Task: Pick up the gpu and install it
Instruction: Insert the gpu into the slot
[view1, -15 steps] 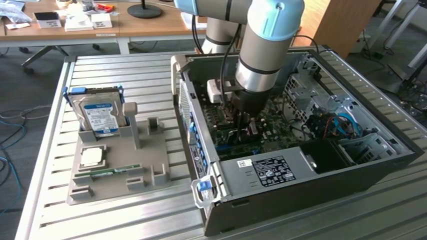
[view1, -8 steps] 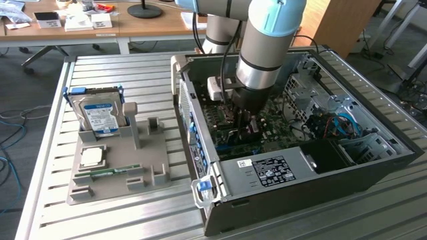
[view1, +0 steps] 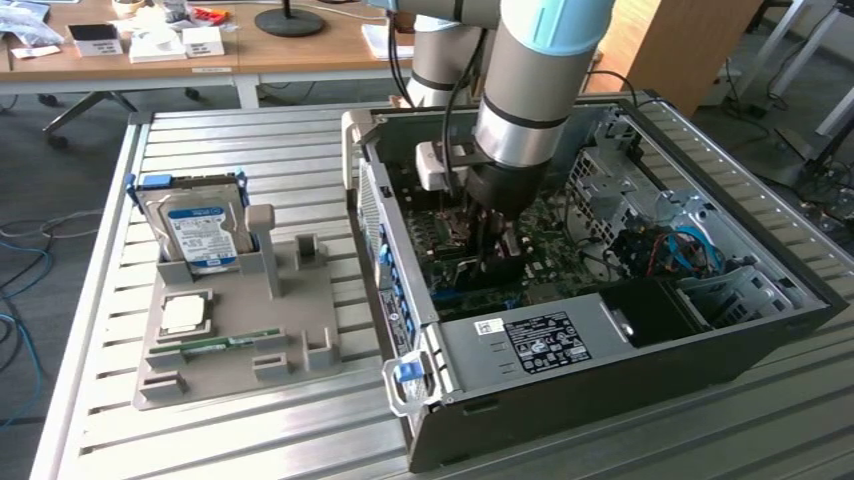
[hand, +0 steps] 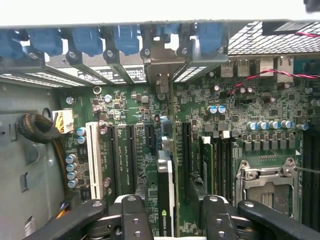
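The gpu (hand: 166, 192) stands upright on edge in a motherboard slot inside the open computer case (view1: 747, 330). Its silvery bracket (hand: 161, 62) sits against the case's rear slot wall, under the blue latches. My gripper (hand: 173, 204) hangs directly over the card and is open. One black finger (hand: 132, 217) stands on each side of the card with a gap between, and neither touches it. In the exterior view the arm reaches down into the case and the gripper (view1: 494, 250) is low over the motherboard.
A grey holder (view1: 254, 340) on the slatted table beside the case carries a blue-labelled hard drive (view1: 198, 232), a CPU (view1: 183, 315) and a RAM stick (view1: 214, 343). Near the card are a white slot (hand: 92, 160), the CPU socket (hand: 265, 182), a black cable bundle (hand: 37, 130) and the power supply (view1: 541, 342).
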